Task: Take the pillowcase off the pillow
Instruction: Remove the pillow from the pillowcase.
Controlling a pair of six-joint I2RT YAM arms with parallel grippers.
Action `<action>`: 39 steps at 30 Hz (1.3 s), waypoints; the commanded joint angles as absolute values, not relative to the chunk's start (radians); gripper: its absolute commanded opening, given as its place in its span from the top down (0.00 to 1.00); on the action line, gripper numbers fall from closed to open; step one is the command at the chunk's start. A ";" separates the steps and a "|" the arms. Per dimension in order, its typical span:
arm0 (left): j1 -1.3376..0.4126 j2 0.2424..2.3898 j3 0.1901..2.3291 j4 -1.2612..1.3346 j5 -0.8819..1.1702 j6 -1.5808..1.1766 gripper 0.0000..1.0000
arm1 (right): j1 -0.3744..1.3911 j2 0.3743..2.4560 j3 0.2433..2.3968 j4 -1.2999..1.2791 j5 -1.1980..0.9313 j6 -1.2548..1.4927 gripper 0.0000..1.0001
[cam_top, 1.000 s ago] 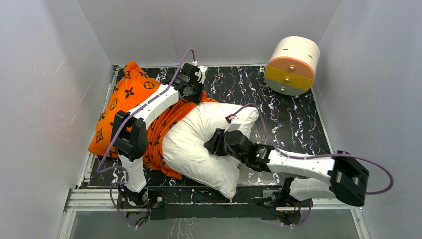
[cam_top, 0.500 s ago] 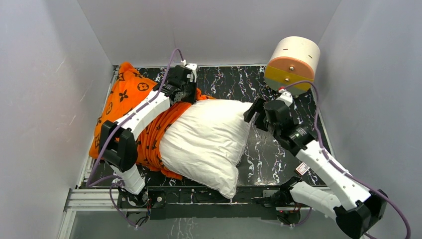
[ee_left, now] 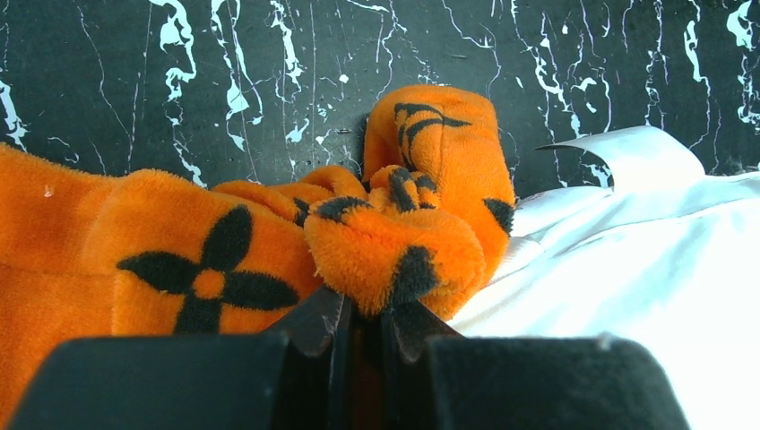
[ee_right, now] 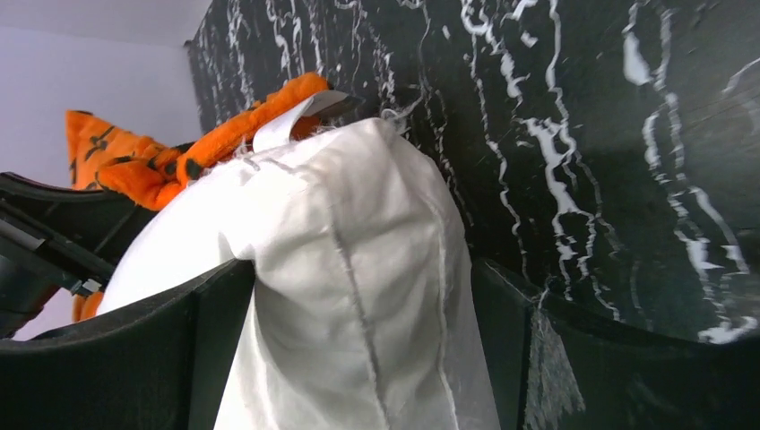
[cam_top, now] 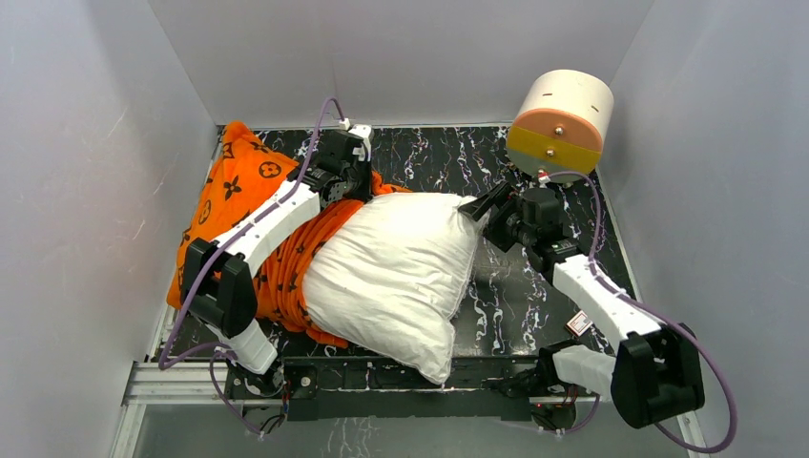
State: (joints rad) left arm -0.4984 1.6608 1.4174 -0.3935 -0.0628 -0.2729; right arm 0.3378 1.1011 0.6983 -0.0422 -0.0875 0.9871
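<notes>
The white pillow (cam_top: 391, 272) lies across the middle of the black marbled table, its left side still inside the orange pillowcase (cam_top: 238, 186). The pillowcase is bunched along the pillow's left edge and heaped against the left wall. My left gripper (cam_top: 353, 186) is at the pillow's far left corner, shut on a fold of the pillowcase (ee_left: 394, 246); its jaws (ee_left: 363, 309) pinch the fleece. My right gripper (cam_top: 480, 212) is at the pillow's far right corner. In the right wrist view that corner of the pillow (ee_right: 358, 233) fills the gap of the right gripper (ee_right: 358, 269) and puckers there.
A white-and-orange round drum (cam_top: 561, 119) stands at the back right, just behind my right wrist. Grey walls close in the left, back and right. The black marbled table (cam_top: 429, 153) shows behind the pillow and to its right (cam_top: 534, 286).
My right arm swung from the pillow's middle to its far right corner and is open around it. The pillow spread out flatter. My left gripper drew the pillowcase slightly left.
</notes>
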 commanded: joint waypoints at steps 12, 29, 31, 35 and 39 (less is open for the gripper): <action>-0.491 1.588 1.403 -0.404 -0.013 -0.311 1.00 | 0.309 1.300 0.737 0.242 -0.624 0.992 0.82; -0.239 1.652 1.539 -0.493 -0.480 -0.102 1.00 | -0.017 1.114 0.752 -0.144 -0.455 0.796 1.00; -0.221 1.681 1.564 -0.511 -0.489 -0.088 1.00 | -0.029 1.113 0.762 -0.148 -0.448 0.792 1.00; -0.219 1.707 1.585 -0.544 -0.340 -0.093 1.00 | -0.029 1.129 0.816 -0.181 -0.444 0.764 1.00; -0.221 1.683 1.565 -0.546 -0.217 -0.147 0.92 | -0.029 1.166 0.892 -0.272 -0.415 0.710 1.00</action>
State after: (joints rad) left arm -0.2989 1.7252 1.5372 -0.5293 -0.1482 -0.1650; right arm 0.0319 1.1549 0.7799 -0.1890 -0.5373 0.8085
